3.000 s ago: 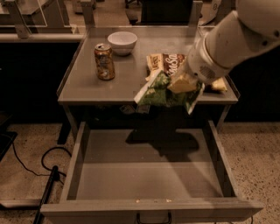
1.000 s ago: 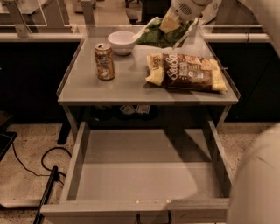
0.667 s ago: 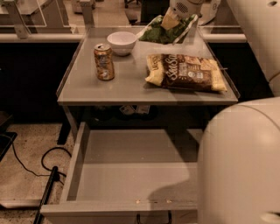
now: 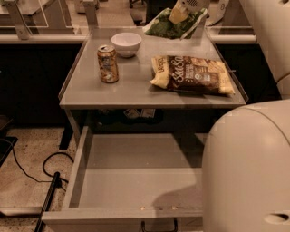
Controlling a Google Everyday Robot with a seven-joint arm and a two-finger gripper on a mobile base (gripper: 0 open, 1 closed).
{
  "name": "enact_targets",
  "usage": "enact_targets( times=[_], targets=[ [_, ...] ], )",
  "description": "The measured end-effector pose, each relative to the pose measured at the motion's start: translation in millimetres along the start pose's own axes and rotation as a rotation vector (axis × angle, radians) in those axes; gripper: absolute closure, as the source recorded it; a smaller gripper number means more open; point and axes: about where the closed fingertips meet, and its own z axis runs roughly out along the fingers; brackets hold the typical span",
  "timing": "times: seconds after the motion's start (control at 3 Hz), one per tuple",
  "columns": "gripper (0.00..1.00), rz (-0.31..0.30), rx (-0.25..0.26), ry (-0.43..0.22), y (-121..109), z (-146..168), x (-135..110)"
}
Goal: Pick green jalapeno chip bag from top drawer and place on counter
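The green jalapeno chip bag [image 4: 170,27] hangs in my gripper [image 4: 181,13] over the far right part of the counter [image 4: 131,84], just above its back edge. The gripper is shut on the bag's top. The top drawer [image 4: 131,181] is pulled open below the counter and nothing lies in it. Its dark handle [image 4: 158,225] shows at the bottom edge. My arm [image 4: 247,167] fills the lower right and covers the drawer's right side.
A brown-and-cream chip bag [image 4: 195,74] lies on the counter's right half. A soda can [image 4: 108,63] stands at the left and a white bowl [image 4: 126,43] behind it. A black cable [image 4: 27,174] lies on the floor at the left.
The gripper lifted the green bag from just above the drawer up over the counter to its far right back. My arm now covers more of the lower right.
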Motion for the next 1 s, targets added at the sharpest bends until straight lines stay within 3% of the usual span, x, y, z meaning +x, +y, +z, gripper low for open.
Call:
enact_targets(
  times=[0.33, 1.0],
  targets=[
    [1.00, 0.000, 0.035, 0.037, -18.9, 4.6, 20.9],
    [1.00, 0.043, 0.140, 0.161, -74.3, -0.3, 122.5]
  ],
)
